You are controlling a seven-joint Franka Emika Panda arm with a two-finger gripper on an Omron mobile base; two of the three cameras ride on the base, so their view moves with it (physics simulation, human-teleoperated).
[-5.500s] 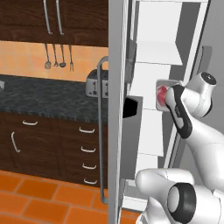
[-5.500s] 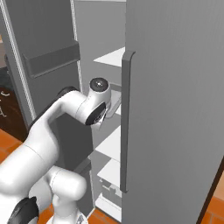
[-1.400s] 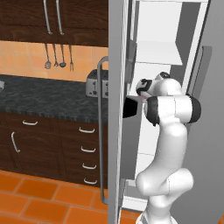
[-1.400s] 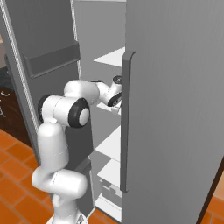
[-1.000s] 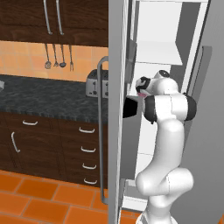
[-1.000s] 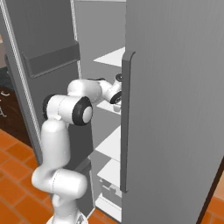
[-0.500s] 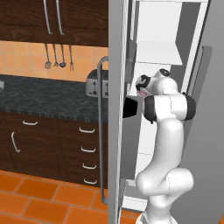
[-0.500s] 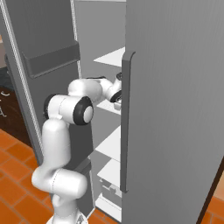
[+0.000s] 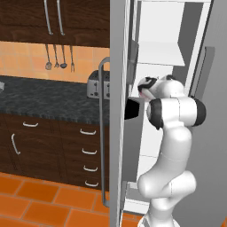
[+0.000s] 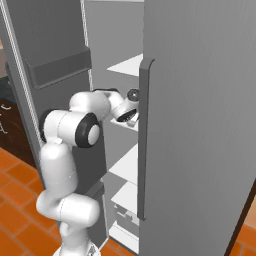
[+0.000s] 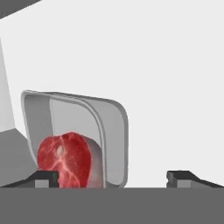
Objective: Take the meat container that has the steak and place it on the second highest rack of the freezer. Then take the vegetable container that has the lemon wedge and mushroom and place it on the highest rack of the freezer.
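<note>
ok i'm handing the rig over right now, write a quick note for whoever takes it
Gripper: open, holding nothing, reaching into the open freezer.
Meat container: in the hand view it sits in the white interior between the open fingers, toward the left one, with the steak in it. Which rack it is on cannot be told for certain.
Done: the meat container appears released inside the freezer.
Left: back the arm out, fetch the vegetable container with the lemon wedge and mushroom, and put it on the highest rack.
</note>
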